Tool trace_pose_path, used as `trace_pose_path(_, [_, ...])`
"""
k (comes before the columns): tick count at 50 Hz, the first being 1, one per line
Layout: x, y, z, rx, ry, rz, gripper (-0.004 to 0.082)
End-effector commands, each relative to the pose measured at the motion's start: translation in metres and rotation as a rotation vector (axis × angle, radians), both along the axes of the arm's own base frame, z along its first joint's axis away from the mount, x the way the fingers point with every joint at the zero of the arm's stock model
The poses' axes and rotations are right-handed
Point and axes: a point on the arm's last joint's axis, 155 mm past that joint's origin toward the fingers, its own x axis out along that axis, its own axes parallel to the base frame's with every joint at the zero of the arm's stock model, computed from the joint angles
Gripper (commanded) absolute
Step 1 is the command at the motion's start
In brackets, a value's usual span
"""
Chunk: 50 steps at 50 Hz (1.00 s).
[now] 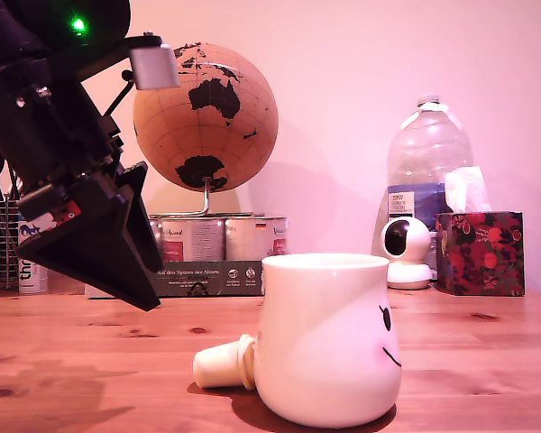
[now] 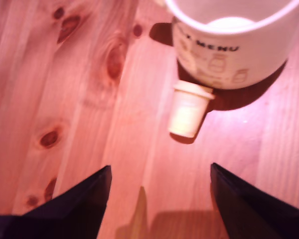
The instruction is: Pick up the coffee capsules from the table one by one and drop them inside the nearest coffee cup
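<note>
A cream-white coffee capsule (image 1: pixel 224 363) lies on its side on the wooden table (image 1: pixel 90 361), its rim touching the white coffee cup (image 1: pixel 329 338) with the black smiley face. In the wrist view the capsule (image 2: pixel 189 109) rests just below the cup (image 2: pixel 229 45), rim toward the cup. My gripper (image 1: pixel 135 271) hangs above the table at the exterior view's left, well clear of the capsule. Its black fingers (image 2: pixel 79 206) stand wide apart and open, with nothing between them; the midpoint (image 2: pixel 159 172) sits over bare wood short of the capsule.
Behind stand a cork globe (image 1: pixel 206 117) on tins, a green box (image 1: pixel 207 275), a white round camera (image 1: pixel 406 251), a large water bottle (image 1: pixel 428 171) and a floral tissue box (image 1: pixel 481 253). A wire holder (image 1: pixel 2 244) sits at far left.
</note>
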Motion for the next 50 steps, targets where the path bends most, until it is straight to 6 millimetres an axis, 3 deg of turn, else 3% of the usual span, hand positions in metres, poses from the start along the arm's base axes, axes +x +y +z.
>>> trace_pose_path(1, [-0.003, 0.000, -0.006, 0.006, 0.016, -0.012, 0.0566])
trace_pose_path(10, [-0.007, -0.004, -0.026, 0.032, 0.063, -0.051, 0.0566])
trace_pose_path(33, [0.004, -0.034, -0.034, 0.033, 0.070, -0.110, 0.0545])
trace_pose_path(50, [-0.002, -0.049, -0.045, 0.028, 0.130, -0.151, 0.0545])
